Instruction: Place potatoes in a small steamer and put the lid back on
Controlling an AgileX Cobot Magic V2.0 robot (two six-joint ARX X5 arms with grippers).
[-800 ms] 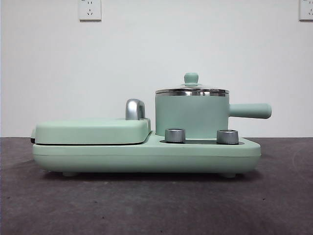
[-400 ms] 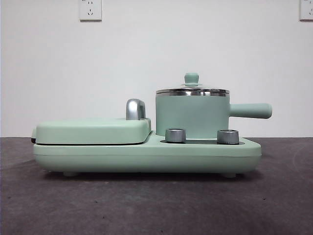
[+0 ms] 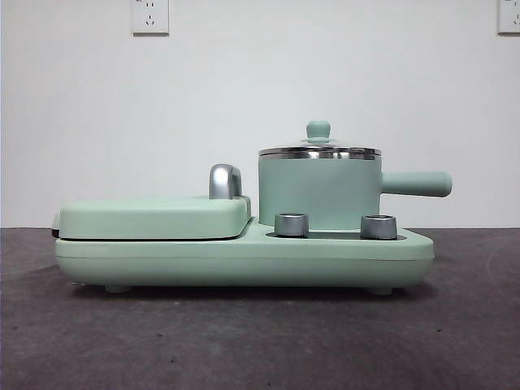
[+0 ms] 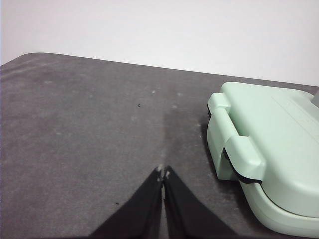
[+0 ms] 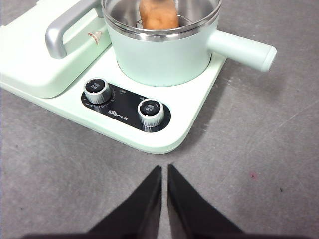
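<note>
The small steamer (image 3: 318, 191) stands on the right half of a mint-green cooker, its side handle (image 3: 416, 184) pointing right. The lid (image 3: 318, 149) sits on its chrome rim, green knob up. Seen from the right wrist, an orange-brown potato lies inside the small steamer (image 5: 162, 55). My right gripper (image 5: 164, 170) is shut and empty, hovering over the table in front of the cooker's dials. My left gripper (image 4: 163, 172) is shut and empty over bare table beside the griddle end. Neither gripper shows in the front view.
The cooker base (image 3: 244, 256) carries a flat green griddle cover (image 3: 154, 218) with a chrome handle (image 3: 224, 181) on its left half. Two chrome dials (image 3: 291, 225) (image 3: 378, 227) sit in front of the pot. Dark grey table (image 3: 260, 341) spreads around it, with a white wall behind.
</note>
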